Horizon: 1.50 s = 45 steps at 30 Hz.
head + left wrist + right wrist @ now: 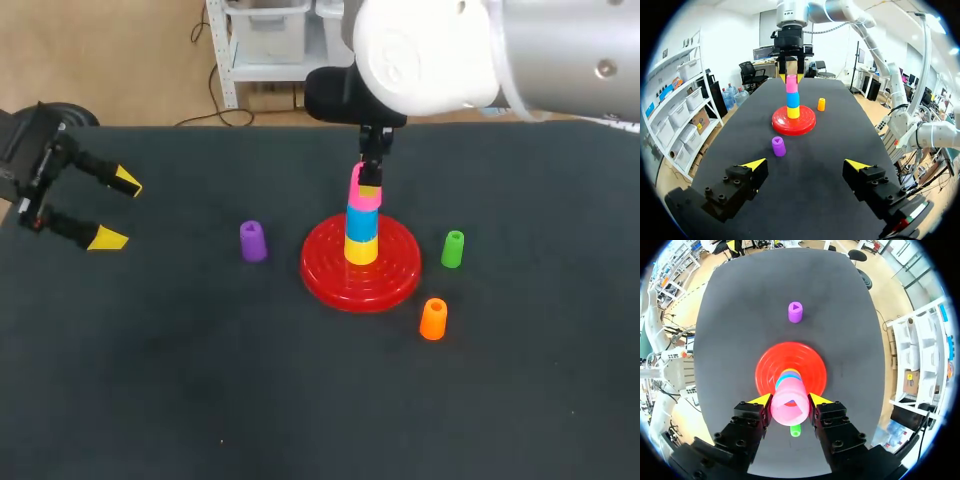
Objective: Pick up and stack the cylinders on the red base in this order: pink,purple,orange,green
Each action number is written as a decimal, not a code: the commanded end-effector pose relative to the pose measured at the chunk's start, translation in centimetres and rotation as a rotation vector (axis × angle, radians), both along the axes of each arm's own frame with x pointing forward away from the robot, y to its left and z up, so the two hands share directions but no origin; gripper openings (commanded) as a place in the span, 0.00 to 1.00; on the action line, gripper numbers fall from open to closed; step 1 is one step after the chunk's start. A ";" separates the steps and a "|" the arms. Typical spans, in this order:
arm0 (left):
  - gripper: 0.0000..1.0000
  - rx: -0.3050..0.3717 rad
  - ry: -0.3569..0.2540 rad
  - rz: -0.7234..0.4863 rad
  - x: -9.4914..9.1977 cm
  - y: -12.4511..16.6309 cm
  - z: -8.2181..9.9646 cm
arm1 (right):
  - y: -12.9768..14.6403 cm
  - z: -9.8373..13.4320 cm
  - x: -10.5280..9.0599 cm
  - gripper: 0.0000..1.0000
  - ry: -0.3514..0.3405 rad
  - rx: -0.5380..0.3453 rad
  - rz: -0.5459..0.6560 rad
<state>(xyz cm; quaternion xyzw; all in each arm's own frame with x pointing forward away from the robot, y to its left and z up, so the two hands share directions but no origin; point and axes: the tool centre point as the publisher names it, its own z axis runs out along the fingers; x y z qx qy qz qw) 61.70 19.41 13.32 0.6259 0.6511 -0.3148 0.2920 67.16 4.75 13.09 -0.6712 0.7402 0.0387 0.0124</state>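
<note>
From where I stand, the right gripper (790,401) is clamped on the pink cylinder (788,410), with a yellow tip pressed against either side near its open top. It holds the piece directly over the red base (769,365), on or just above the blue cylinder (361,217) and yellow cylinder (360,248) stacked there. I cannot tell whether it is fully seated, and it looks slightly tilted.

I judge it to be a small hollow plastic piece: light, rigid and smooth-walled. A modest squeeze across the upper sides should hold it, kept square so it doesn't cock.

The purple cylinder (253,241) stands upright near the base on the left arm's side. The green cylinder (452,249) and orange cylinder (433,319) stand on the other side. The left gripper (116,210) hangs spread wide and empty, well apart from everything.
</note>
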 end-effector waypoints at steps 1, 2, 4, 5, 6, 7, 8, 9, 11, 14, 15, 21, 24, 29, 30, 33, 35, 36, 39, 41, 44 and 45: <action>1.00 -0.002 -0.004 0.001 -0.1 0.1 -0.1 | 0.1 -0.2 -0.2 0.00 0.002 0.000 0.004; 1.00 -0.002 -0.004 0.001 -0.1 0.1 -0.1 | 0.1 -0.3 -0.2 0.00 0.003 -0.001 0.006; 1.00 -0.002 -0.004 0.001 -0.1 0.1 -0.1 | 0.2 -0.4 -0.3 0.00 0.005 -0.004 0.009; 1.00 -0.002 -0.004 0.001 -0.1 0.1 -0.1 | 0.3 -0.4 -0.4 0.00 0.005 -0.004 0.011; 1.00 -0.002 -0.004 0.001 -0.1 0.1 -0.1 | 0.3 -0.4 -0.5 0.00 0.004 -0.006 0.014; 1.00 -0.002 -0.004 0.001 -0.1 0.1 -0.1 | 0.4 -0.4 -0.5 0.00 0.001 -0.008 0.016; 1.00 -0.002 -0.004 0.001 -0.1 0.1 -0.1 | 0.4 -0.4 -0.6 0.00 -0.001 -0.011 0.017; 1.00 -0.002 -0.004 0.001 -0.1 0.1 -0.1 | 0.4 -0.4 -0.6 0.00 -0.003 -0.012 0.018; 1.00 -0.002 -0.004 0.001 -0.1 0.1 -0.1 | 0.3 -0.5 -0.7 0.00 -0.004 -0.012 0.018; 1.00 -0.002 -0.004 0.001 -0.1 0.1 -0.1 | 0.3 -0.7 -0.9 0.00 -0.011 -0.017 0.019; 1.00 -0.002 -0.004 0.001 -0.1 0.1 -0.1 | 0.3 -0.8 -0.9 0.00 -0.013 -0.024 0.021; 1.00 -0.002 -0.004 0.001 -0.1 0.1 -0.1 | 0.6 -0.7 -1.4 0.00 -0.032 -0.024 0.036; 1.00 -0.002 -0.004 0.001 -0.1 0.1 -0.1 | 0.6 -0.6 -1.4 0.00 -0.037 -0.027 0.036; 1.00 -0.002 -0.004 0.001 -0.1 0.1 -0.1 | 0.5 -1.0 -1.5 0.00 -0.038 -0.035 0.037; 1.00 -0.002 -0.004 0.001 -0.1 0.1 -0.1 | 0.5 -1.1 -1.5 0.00 -0.038 -0.036 0.036; 1.00 -0.002 -0.004 0.001 -0.1 0.1 -0.1 | 0.2 -1.3 -1.3 0.00 -0.037 -0.040 0.031; 1.00 -0.002 -0.004 0.001 -0.1 0.1 -0.1 | 0.1 -1.2 -1.2 0.00 -0.046 -0.042 0.028; 1.00 -0.002 -0.004 0.001 -0.1 0.1 -0.1 | 0.1 -1.0 -1.1 0.00 -0.047 -0.041 0.028; 1.00 -0.002 -0.004 0.001 -0.1 0.1 -0.1 | 0.3 -0.6 -0.8 0.00 -0.058 -0.039 0.031; 1.00 -0.002 -0.004 0.001 -0.1 0.1 -0.1 | 0.4 -0.4 -0.5 0.00 -0.065 -0.038 0.036; 1.00 -0.002 -0.004 0.001 -0.1 0.1 -0.1 | 0.6 -0.2 -0.2 0.00 -0.069 -0.039 0.041; 1.00 -0.002 -0.004 0.001 -0.1 0.1 -0.1 | 0.6 -0.2 -0.1 0.00 -0.070 -0.039 0.043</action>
